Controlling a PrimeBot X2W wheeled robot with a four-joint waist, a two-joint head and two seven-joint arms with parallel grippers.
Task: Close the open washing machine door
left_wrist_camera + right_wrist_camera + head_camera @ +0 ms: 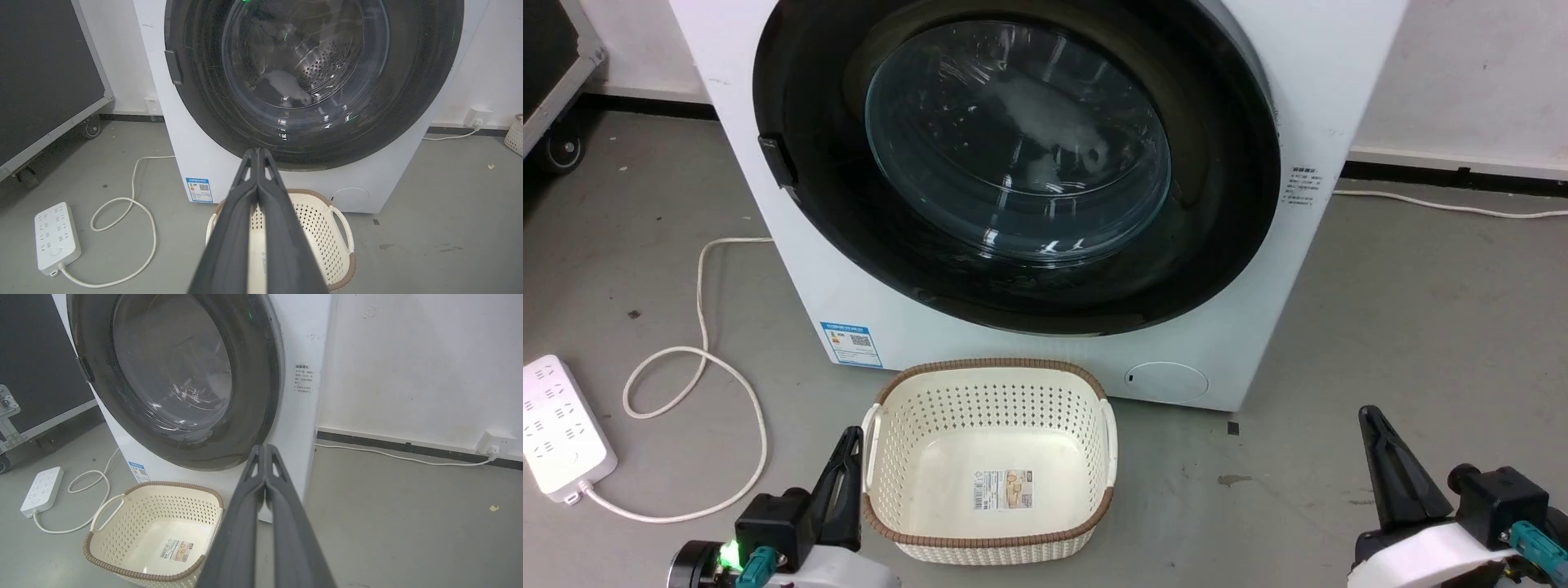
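The white washing machine stands straight ahead on the grey floor. The washing machine door, with its glossy black rim and bulging glass window, lies flat against the machine's front, its latch tab at the left edge. In the left wrist view the steel drum and a pale cloth show through the door's glass. My left gripper is shut and empty at the lower left, beside the basket. My right gripper is shut and empty at the lower right, over bare floor. Both are well short of the door.
A cream perforated basket with a brown rim sits on the floor against the machine's front. A white power strip and its looped cord lie to the left. A black wheeled case stands far left. Another cable runs along the right wall.
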